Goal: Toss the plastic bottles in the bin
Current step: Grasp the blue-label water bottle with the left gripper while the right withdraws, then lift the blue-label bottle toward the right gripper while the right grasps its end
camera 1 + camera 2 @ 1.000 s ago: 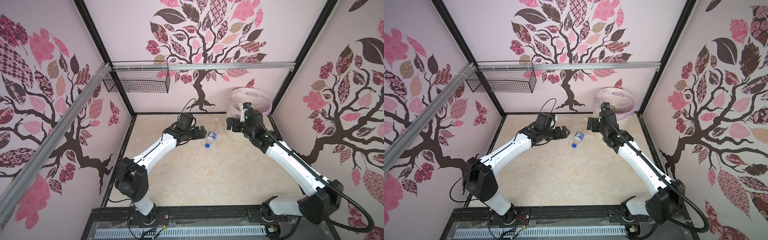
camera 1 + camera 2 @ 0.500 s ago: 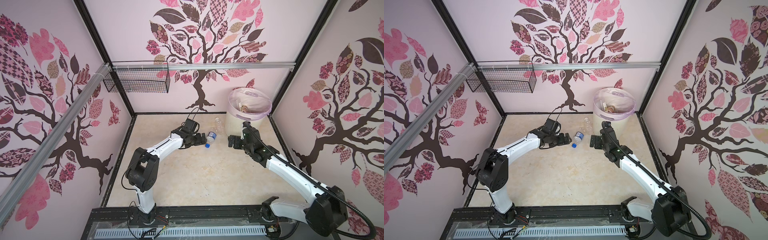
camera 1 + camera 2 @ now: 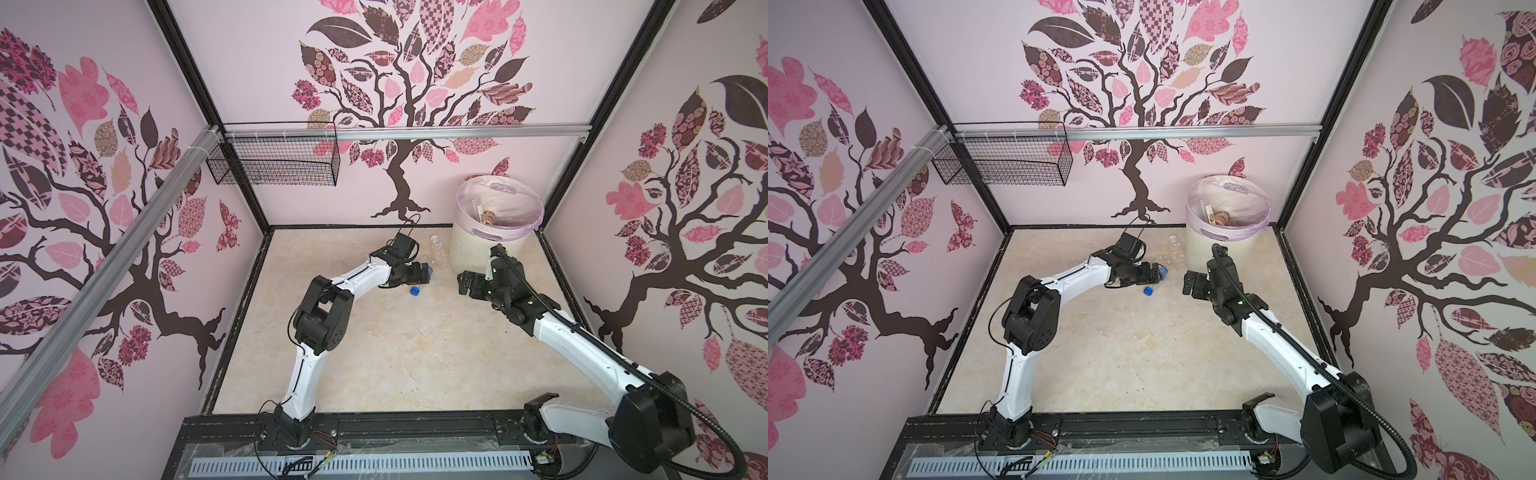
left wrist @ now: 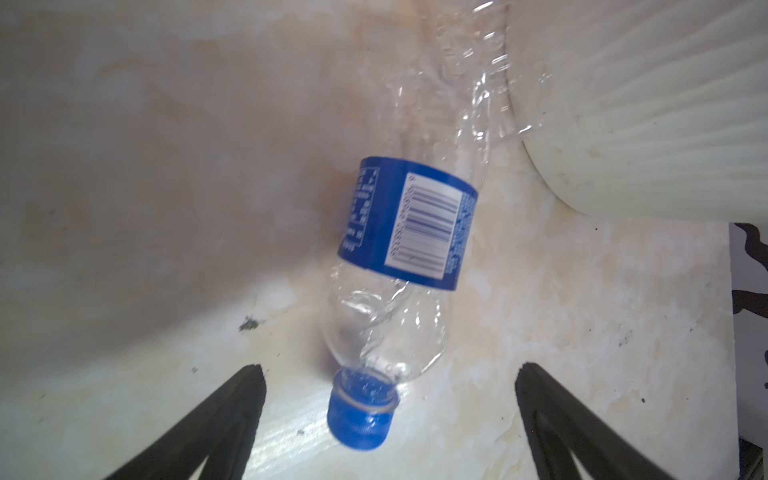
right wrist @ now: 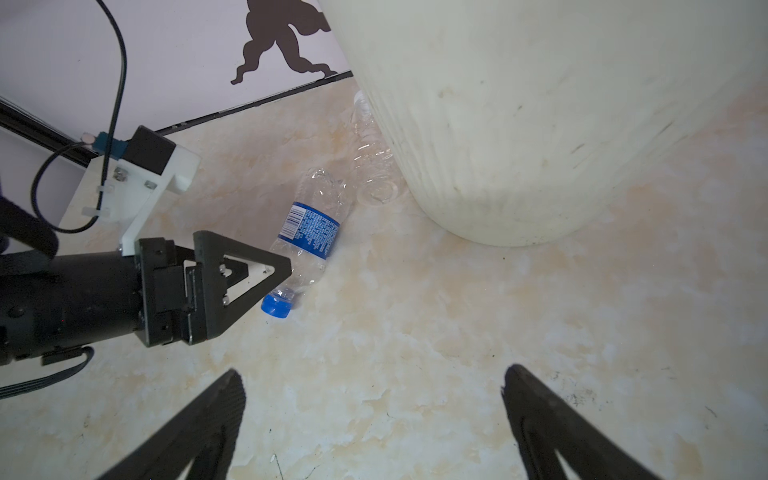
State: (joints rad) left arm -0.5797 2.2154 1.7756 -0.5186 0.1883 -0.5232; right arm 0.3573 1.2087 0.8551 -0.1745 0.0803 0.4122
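**Left arm.** Base on the front rail, elbow folded high, forearm stretched low toward the back of the surface [image 3: 395,353]. The wrist is tilted steeply down toward the blue-capped bottle.

**Left pincer** [image 3: 422,272]. The jaws are spread wide and hold nothing. In the left wrist view the two black fingers stand on either side of the cap end of the blue-capped bottle [image 4: 409,224], apart from it. In the right wrist view one fingertip overlaps the bottle's shoulder, and contact cannot be told.

**Right arm.** Base at the front right, forearm extended long toward the back, wrist bent over so that the tool points down and toward the left arm.

**Right pincer** [image 3: 465,282]. The jaws are spread wide and empty. It hangs above bare surface just in front of the bin.

**Blue-capped bottle.** Clear and crumpled, with a blue label. It lies on its side on the surface, cap toward the front and base toward the bin.

**Clear bottle** [image 3: 439,253]. It has no label and lies on its side against the foot of the bin, just behind the blue-capped bottle.

**Bin.** Cream with ribbed sides and a lilac liner [image 3: 498,183], upright in the back right corner. Some items show inside, including a brown-labelled one.

**Wire basket** [image 3: 274,162]. Black, hung on the back rail, well apart from both arms.
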